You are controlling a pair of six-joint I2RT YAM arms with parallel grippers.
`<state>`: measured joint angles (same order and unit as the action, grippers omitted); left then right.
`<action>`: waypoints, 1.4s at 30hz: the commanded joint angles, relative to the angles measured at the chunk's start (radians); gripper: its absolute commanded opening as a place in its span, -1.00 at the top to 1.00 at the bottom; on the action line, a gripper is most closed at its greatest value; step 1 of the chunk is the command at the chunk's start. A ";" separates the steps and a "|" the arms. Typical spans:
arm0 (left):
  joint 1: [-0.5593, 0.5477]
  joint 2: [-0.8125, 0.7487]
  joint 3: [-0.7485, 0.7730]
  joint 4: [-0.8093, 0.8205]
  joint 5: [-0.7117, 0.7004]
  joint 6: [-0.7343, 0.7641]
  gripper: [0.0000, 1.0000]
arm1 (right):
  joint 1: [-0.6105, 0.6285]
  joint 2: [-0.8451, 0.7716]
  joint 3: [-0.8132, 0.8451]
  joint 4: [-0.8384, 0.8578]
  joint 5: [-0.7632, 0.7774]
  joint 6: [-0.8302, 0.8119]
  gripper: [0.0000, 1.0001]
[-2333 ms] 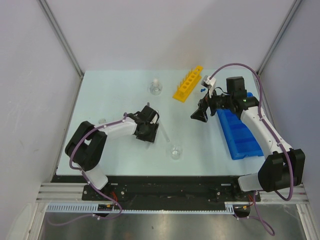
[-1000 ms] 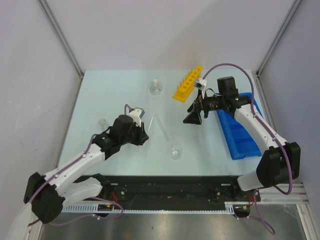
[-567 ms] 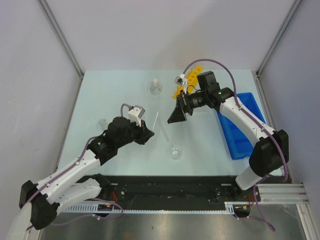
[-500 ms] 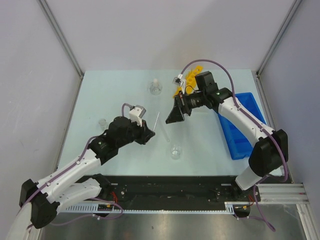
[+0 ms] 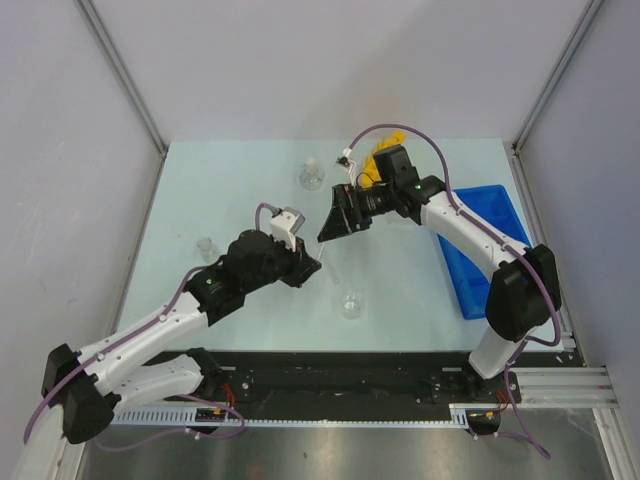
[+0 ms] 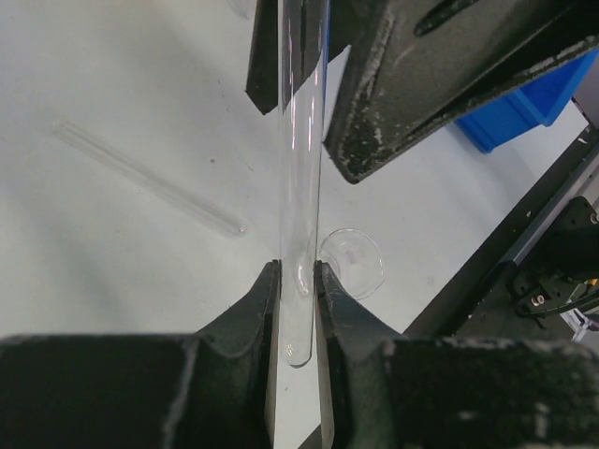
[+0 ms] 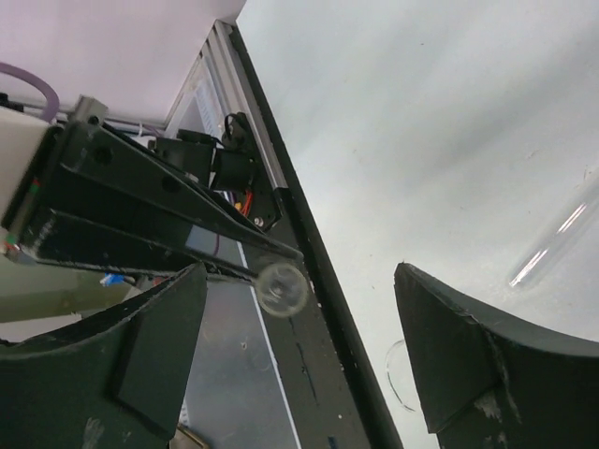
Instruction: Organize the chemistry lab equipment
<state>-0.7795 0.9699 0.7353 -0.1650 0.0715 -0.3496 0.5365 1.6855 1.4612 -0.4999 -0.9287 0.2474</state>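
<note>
Pinching the rounded closed end of a clear glass tube [image 6: 301, 187], the left gripper [image 6: 298, 309] is clamped tight and holds it off the table [image 5: 230, 190], beyond the small clear beaker [image 6: 354, 262] and to its left, its long axis running straight from those jaws toward the right gripper [image 7: 299, 281]. That gripper stands spread wide and empty, one finger either side of the tube's open mouth without touching it, so a squeeze there would likely complete the pass. Below, a second tube [image 6: 150, 178] lies flat on the table beside the beaker, apart from the raised one.

walls [image 5: 330, 60]: plain grey | table [image 5: 230, 200]: pale, matte | light: even
</note>
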 commanded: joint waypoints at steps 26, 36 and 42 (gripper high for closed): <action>-0.020 -0.054 0.059 -0.031 -0.199 -0.031 -0.66 | -0.007 0.080 0.217 -0.083 0.077 -0.085 0.61; 0.028 -0.217 0.124 -0.255 -0.401 0.121 -1.00 | -0.142 0.137 0.364 -0.091 0.410 -0.327 0.60; 0.088 -0.212 0.109 -0.372 -0.489 0.190 -0.99 | -0.173 0.169 0.370 0.024 0.612 -0.431 0.59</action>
<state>-0.7246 0.7513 0.8375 -0.4320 -0.3267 -0.2329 0.3679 1.8297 1.7863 -0.5758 -0.5011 -0.0662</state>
